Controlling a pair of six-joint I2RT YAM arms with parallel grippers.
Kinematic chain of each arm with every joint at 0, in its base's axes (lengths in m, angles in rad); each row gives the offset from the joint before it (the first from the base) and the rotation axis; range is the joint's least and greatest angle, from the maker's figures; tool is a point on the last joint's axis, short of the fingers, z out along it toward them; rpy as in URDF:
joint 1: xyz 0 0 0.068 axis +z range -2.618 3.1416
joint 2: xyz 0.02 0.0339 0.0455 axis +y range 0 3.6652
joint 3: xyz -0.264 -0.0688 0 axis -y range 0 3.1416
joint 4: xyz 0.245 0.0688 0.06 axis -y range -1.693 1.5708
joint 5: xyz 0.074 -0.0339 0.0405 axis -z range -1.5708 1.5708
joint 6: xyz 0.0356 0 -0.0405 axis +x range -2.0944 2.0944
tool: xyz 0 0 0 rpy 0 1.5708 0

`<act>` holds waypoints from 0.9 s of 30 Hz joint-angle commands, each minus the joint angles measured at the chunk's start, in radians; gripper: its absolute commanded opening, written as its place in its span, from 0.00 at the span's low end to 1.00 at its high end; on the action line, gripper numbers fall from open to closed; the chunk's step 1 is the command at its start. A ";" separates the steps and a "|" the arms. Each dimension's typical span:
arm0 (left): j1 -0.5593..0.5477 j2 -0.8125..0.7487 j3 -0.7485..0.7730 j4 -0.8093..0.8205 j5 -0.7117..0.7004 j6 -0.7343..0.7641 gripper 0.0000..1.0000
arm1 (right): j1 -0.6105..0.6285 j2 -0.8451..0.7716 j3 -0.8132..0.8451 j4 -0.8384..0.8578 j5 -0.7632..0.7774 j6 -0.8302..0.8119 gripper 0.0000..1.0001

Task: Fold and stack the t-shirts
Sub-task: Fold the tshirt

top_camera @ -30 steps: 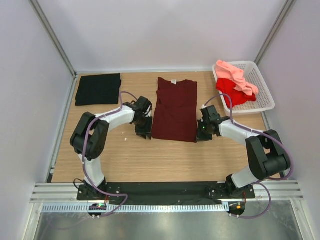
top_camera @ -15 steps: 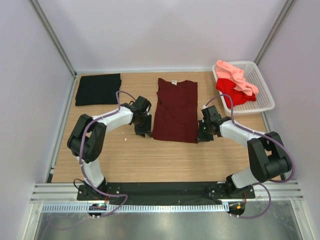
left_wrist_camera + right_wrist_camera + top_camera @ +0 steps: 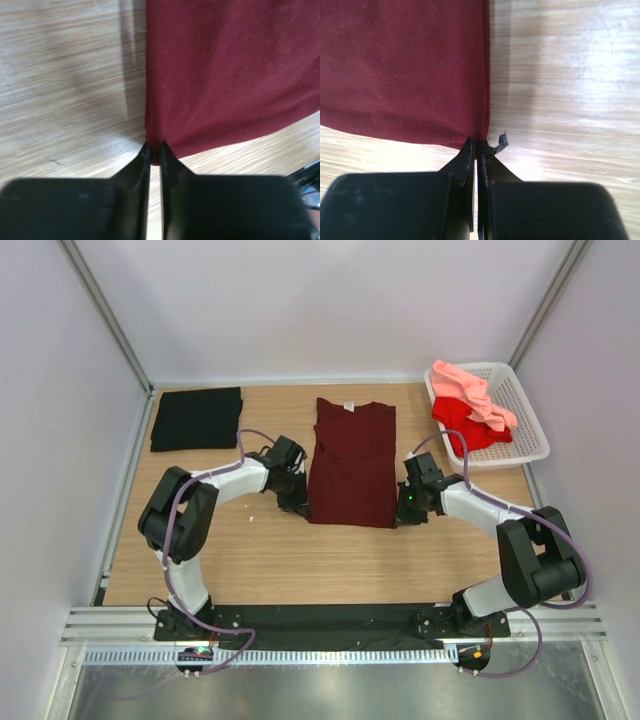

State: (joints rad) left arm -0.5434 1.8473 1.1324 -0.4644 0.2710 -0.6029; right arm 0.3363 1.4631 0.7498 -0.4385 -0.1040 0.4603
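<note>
A dark maroon t-shirt (image 3: 350, 465), folded into a long strip with its white neck label (image 3: 348, 404) at the far end, lies mid-table. My left gripper (image 3: 303, 508) is shut on its near-left corner; in the left wrist view the maroon t-shirt (image 3: 225, 75) is pinched between the tips of the left gripper (image 3: 154, 148). My right gripper (image 3: 398, 512) is shut on the near-right corner, where the right wrist view shows the right gripper (image 3: 477, 145) pinching the maroon t-shirt (image 3: 400, 65). A folded black t-shirt (image 3: 197, 418) lies at the far left.
A white lattice basket (image 3: 522, 405) stands at the far right, holding a bright red t-shirt (image 3: 462, 422) with a salmon pink one (image 3: 470, 388) on top of it. Bare wooden table (image 3: 300, 560) lies between the maroon shirt and the arm bases.
My left gripper has slid right to the maroon shirt's near-left corner and closed on it. The right gripper has kept its hold and place.
</note>
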 commanded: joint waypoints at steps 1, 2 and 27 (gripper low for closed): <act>-0.006 -0.031 -0.037 0.010 -0.027 0.002 0.05 | -0.005 -0.058 -0.020 -0.022 0.004 0.024 0.01; -0.006 -0.040 -0.057 0.013 -0.038 -0.012 0.00 | -0.003 -0.061 -0.030 -0.022 0.004 0.026 0.01; 0.098 0.036 0.243 -0.099 -0.050 0.008 0.43 | -0.079 0.001 0.256 -0.025 -0.055 -0.066 0.39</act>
State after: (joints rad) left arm -0.4747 1.8297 1.3239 -0.5766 0.1841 -0.6498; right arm 0.2722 1.4078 0.9432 -0.5171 -0.1196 0.4385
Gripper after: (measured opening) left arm 0.426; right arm 0.399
